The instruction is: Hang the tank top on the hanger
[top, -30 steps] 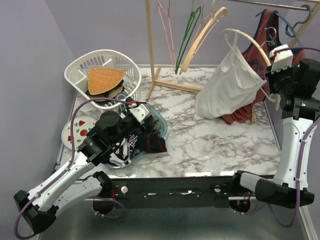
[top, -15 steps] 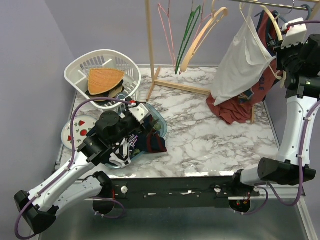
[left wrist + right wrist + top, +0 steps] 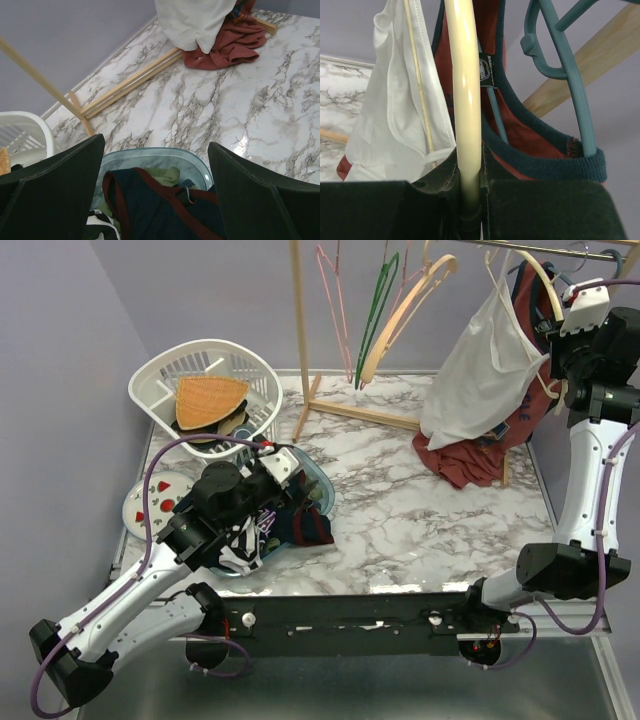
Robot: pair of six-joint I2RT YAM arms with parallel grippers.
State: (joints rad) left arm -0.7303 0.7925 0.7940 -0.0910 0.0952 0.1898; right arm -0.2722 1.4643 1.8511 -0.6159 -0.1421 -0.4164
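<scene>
From above, the right gripper (image 3: 563, 328) is up high by the rail, and the hanger (image 3: 541, 278) sits in its grip. The tank top (image 3: 480, 360) hangs on the hanger, loose and droopy. The left gripper (image 3: 262, 512) is well above a tub (image 3: 326, 492) of clothes.

From the left wrist, its two fingers are spread wide with nothing between them.

From the right wrist, the fingers squeeze tight on the cream bar. The top looks thin, soft and light, so it could slip off. I think the stiff bar is the best place to hold.
</scene>
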